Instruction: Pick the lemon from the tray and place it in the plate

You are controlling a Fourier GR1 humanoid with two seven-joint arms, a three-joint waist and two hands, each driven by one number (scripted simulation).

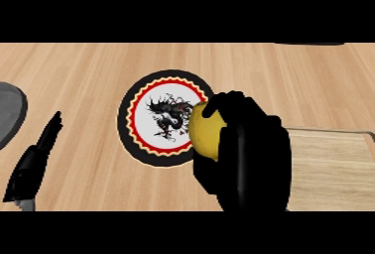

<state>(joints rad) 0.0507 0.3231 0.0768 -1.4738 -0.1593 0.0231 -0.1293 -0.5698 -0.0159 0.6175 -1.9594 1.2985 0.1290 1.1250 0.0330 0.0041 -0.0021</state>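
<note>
The right black robot hand (249, 154) is curling its fingers and thumb round a yellow oval lemon (204, 133), holding it over the right rim of the round plate with black border and dragon motif (147, 116). The left black robot hand (35, 156) is resting well to the left of that plate, fingers straight and pointing upward.

Matt wood-grain counter (88, 64), wooden tray (333, 168)
</note>
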